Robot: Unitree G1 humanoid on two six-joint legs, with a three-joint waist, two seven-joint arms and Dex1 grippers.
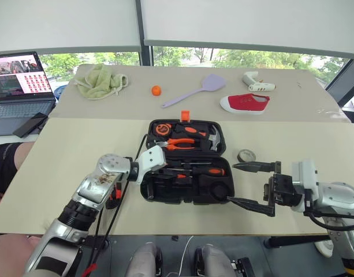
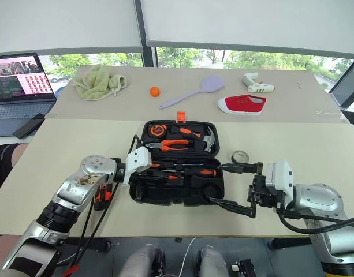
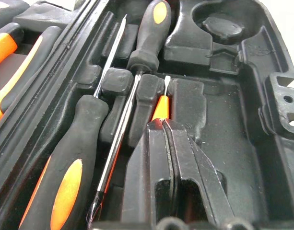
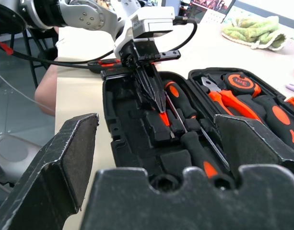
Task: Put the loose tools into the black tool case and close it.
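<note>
**Inspector:** Your tool case (image 1: 185,164) lies open on the table (image 1: 78,150), near the front edge. Two screwdrivers (image 3: 65,187) already sit in the front half's slots. Your left gripper (image 3: 178,158) has its jaws closed on the slim orange tester screwdriver (image 3: 160,106), held low over a slot beside them, I judge to seat it.

**Operator:** And the right side?

**Inspector:** Your right gripper (image 1: 254,186) hangs just beside the case's right edge, jaws wide apart, holding nothing. The tape roll (image 1: 246,155) lies on the table beside the case, close to those jaws. I judge it a likely next pick. Your lid cannot close yet.

**Operator:** Surroundings?

**Inspector:** Pale table; further back a lilac spatula (image 1: 194,91), red shoe (image 1: 245,103), green cloth (image 1: 100,80), a small orange ball (image 1: 156,90). Laptop (image 1: 21,86) at your left. Windows with drawn blinds behind.
</note>
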